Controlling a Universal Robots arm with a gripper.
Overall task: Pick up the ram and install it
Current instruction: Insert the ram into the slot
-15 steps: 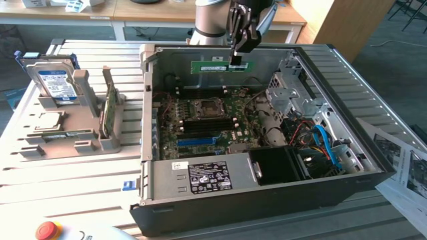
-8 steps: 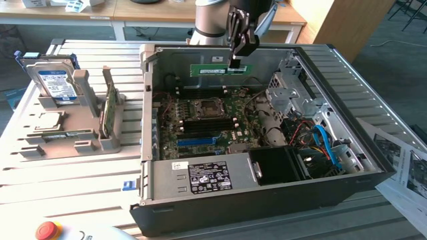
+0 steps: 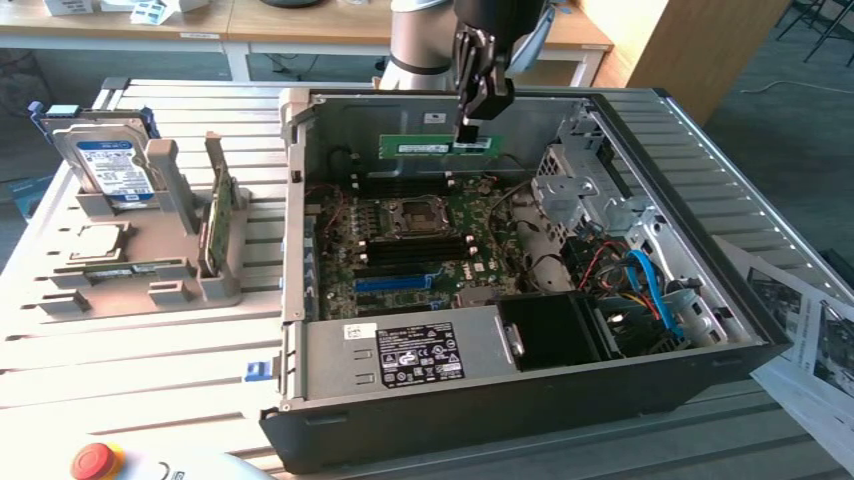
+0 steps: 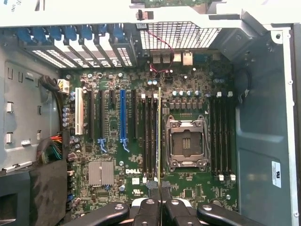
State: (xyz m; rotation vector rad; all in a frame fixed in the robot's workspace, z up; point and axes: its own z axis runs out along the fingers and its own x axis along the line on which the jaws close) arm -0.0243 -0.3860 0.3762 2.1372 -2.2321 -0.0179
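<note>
Holds the ram (image 3: 437, 147) level and on its long edge, light label sticker facing the near side. Carries it up off the motherboard (image 3: 347, 255), over the middle of the open computer case (image 3: 534, 415). Pinches it at the end toward the exterior view's right with the gripper (image 3: 470, 128): fingers narrow, clamped on the thin green board. From the wrist, shows the stick edge-on, parallel to the black memory slots (image 4: 150, 136), just beside the empty CPU socket (image 4: 186, 142). Can't tell its height above them from there. Shows the power supply (image 3: 414, 355) along the case's near wall, the case itself in the middle of the desk (image 3: 134, 350). Shows a grey holder (image 3: 160, 270) by the desk edge at the exterior view's left, hard drive (image 3: 110, 165) upright in it. Adds a red button (image 3: 96, 460) at the near corner and papers (image 3: 814, 340) at the opposite edge.
</note>
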